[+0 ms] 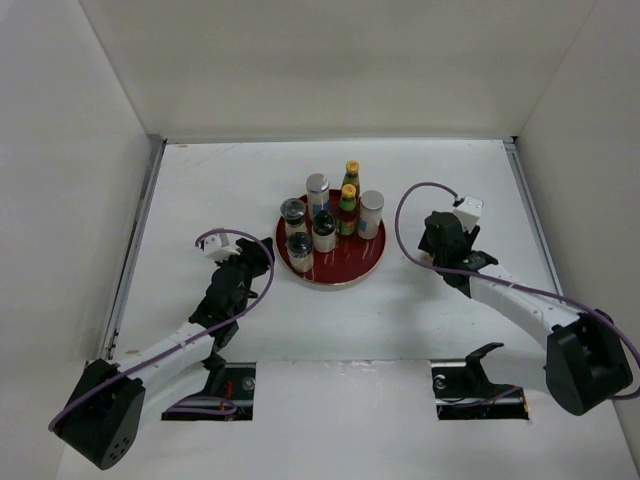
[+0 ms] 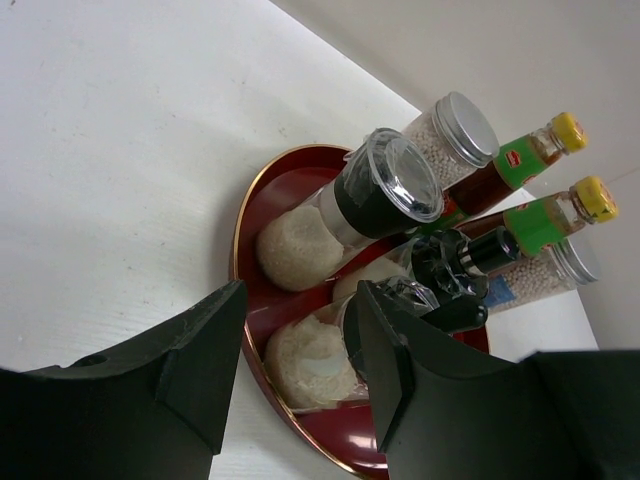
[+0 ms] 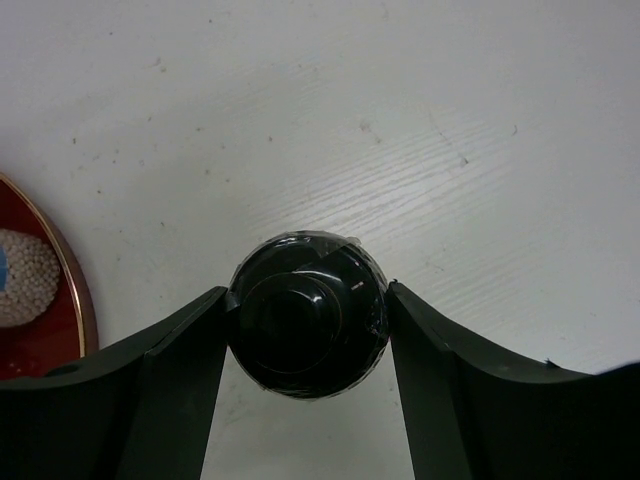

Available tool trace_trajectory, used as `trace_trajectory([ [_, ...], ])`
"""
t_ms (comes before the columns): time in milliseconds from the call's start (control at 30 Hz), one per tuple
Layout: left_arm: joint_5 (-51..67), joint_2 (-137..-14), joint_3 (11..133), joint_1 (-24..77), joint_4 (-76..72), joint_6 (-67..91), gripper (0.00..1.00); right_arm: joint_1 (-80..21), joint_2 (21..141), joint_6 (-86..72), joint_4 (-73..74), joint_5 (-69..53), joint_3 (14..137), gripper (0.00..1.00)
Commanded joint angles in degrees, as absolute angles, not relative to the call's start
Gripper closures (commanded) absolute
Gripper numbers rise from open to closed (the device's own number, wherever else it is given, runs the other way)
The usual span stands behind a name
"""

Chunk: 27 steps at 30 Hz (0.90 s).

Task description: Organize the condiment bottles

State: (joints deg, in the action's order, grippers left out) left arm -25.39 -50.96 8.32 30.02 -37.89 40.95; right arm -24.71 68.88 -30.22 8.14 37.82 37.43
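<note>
A round red tray (image 1: 347, 264) holds several condiment bottles: two slim red sauce bottles (image 1: 349, 197) with yellow caps and green labels, and pale spice jars with silver lids (image 1: 371, 213) and black lids (image 1: 293, 216). My left gripper (image 1: 262, 252) is open at the tray's left rim. In the left wrist view its fingers (image 2: 300, 350) stand either side of a pale jar (image 2: 312, 362) without touching it. My right gripper (image 1: 445, 240) is right of the tray. In the right wrist view it (image 3: 305, 318) is shut on a black-lidded jar (image 3: 306, 310) seen from above over the white table.
White walls enclose the table on the left, back and right. The tray's rim (image 3: 72, 290) with a silver-lidded jar's base shows at the left edge of the right wrist view. Purple cables loop off both arms.
</note>
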Motion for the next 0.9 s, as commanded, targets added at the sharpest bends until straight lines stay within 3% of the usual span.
trace_trajectory([
  [0,-25.92,-50.45,7.91,30.10,-40.69,40.96,0.54,-25.35,64.09,-30.24,5.27,38.66,37.79,0.53],
  [267,-26.54,-51.33,8.09,29.92,-40.69,40.87,0.53,-38.52,59.06,-26.98,9.06,37.01,45.26,0.54],
  [433,-27.33,-53.00,8.53,29.66,-40.17,41.13,0.51,-44.94,67.13,-26.02,0.72,31.56,48.60,0.54],
  [567,-29.08,-52.03,8.09,29.49,-40.08,40.87,0.44,-47.50,75.47,-25.32,-4.65,29.71,51.41,0.53],
  [800,-30.32,-51.15,8.00,29.22,-39.02,40.96,0.23,-48.56,86.74,-22.77,-8.52,29.97,55.37,0.52],
  [867,-30.59,-51.59,8.00,29.13,-39.02,40.96,0.06,-48.73,88.32,-22.07,-8.79,30.41,55.81,0.50],
])
